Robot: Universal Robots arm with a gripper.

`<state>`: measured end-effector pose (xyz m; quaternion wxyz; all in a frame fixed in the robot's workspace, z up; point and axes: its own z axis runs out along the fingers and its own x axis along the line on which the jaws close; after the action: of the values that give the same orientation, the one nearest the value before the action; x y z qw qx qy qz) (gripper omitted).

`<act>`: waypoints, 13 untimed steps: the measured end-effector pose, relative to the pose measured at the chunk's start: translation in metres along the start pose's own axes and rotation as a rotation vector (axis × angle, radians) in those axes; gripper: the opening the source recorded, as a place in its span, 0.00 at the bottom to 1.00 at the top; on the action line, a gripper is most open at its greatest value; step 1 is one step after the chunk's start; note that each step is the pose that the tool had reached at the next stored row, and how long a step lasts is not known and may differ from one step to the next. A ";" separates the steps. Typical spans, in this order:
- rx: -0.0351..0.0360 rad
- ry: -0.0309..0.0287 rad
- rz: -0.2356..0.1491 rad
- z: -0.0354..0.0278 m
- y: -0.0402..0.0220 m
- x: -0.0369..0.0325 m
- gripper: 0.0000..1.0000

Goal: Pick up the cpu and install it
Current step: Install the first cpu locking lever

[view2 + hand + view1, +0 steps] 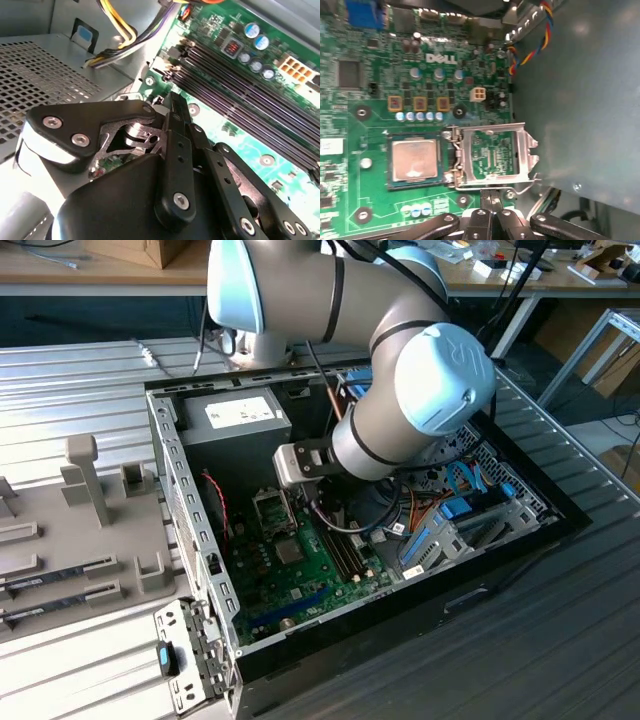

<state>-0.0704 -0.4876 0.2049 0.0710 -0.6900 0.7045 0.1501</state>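
Already one cpu (414,161) sits in the socket beside one open frame (492,155).

gripper (172,107) over motherboard (235,85) | memory slots (240,102) alongside | cables (130,35)

Even overhead light filled the exterior view, though the inside of the computer case (190,490) lay in shadow. In the second wrist view, white glare burned out the gripper's (172,107) near knuckle. The first wrist view was soft, with pale reflections across the circuit board (380,65).
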 end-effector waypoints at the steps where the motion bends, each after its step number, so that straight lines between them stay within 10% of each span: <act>1: 0.0001 0.0013 0.000 -0.0012 0.0002 -0.0004 0.11; 10: -0.0001 0.0027 -0.001 -0.0030 -0.0002 -0.0046 0.11; 13: -0.0008 0.0039 -0.001 -0.0015 -0.0138 -0.0140 0.11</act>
<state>-0.0559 -0.4748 0.2091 0.0694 -0.6905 0.7044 0.1490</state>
